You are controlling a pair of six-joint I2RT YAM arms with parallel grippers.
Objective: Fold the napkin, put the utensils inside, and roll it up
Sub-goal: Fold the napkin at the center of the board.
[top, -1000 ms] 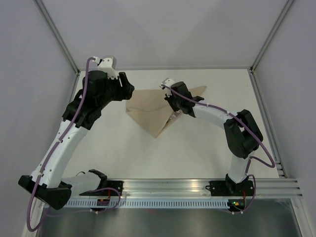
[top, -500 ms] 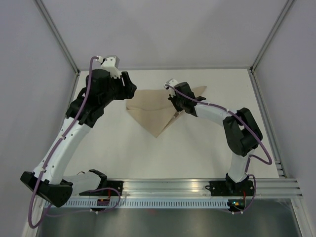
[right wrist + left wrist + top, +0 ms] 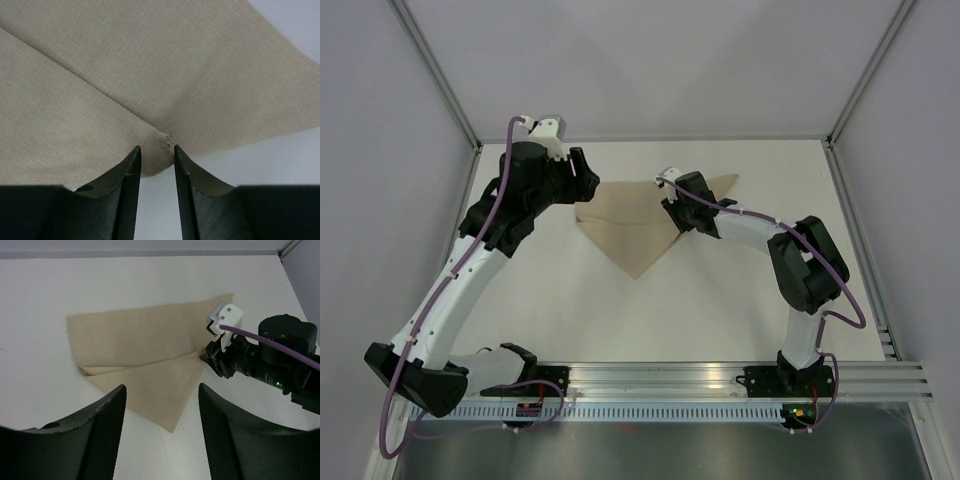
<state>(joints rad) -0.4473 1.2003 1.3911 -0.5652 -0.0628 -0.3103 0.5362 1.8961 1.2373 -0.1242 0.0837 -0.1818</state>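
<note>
Right end effector [image 3: 156, 151] has laid the napkin [image 3: 625, 230] flap flat on the table [image 3: 720, 300]; its fingers [image 3: 125, 190], narrowly apart, straddle the right edge, grip uncertain. Left end effector [image 3: 161, 390], spread wide, hovers leftward.

— Do we have any writing, label, brand or number we can read in these views?
— None that we can make out. The napkin [image 3: 630, 225] is plain cloth, and we read no print on the arm housings or on the aluminium rail [image 3: 720, 375] at the near edge
— So we record no legible text?
— We do, none legible
</note>
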